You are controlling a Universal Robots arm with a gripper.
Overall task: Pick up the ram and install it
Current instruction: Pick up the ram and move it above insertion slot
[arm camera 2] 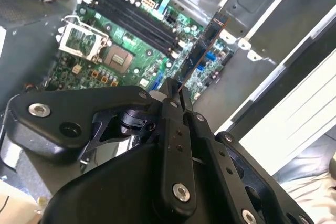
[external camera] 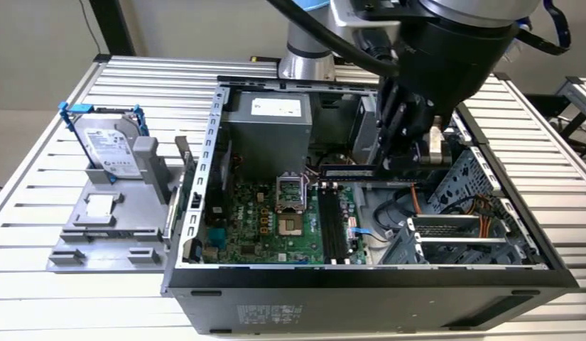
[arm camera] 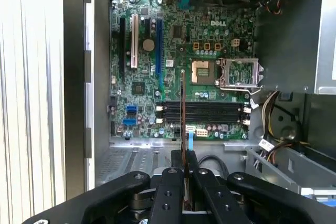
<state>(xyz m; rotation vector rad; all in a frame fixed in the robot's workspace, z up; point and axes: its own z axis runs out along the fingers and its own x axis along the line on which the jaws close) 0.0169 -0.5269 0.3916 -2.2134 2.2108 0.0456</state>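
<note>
- The desk of metal slats carries an open case; the arm reaches down into it from above.
- The motherboard lies flat on the case floor, with the long black slots bare.
- The ram is in the air above the board, clear of the slots, held by one end and seen edge-on in the first wrist view. It looks to lie crosswise to the slots.
- The gripper has its fingers clamped on the ram's near end.
- Risks, as I judge them:
  - Pressed down at this angle, the stick could not seat and might bend or scrape parts on the board.
  - With only one end gripped, the free end may swing or sag and reach the slot unevenly, so one side jams.
  - A small offset or a reversed notch would put the edge on the slot's rim, and force could then crack the stick or the slot.
  - Whether the end clips stand open I cannot tell; shut ones would block it.
  - The case is crowded, so the bulky gripper could strike a wall or cables.
</note>
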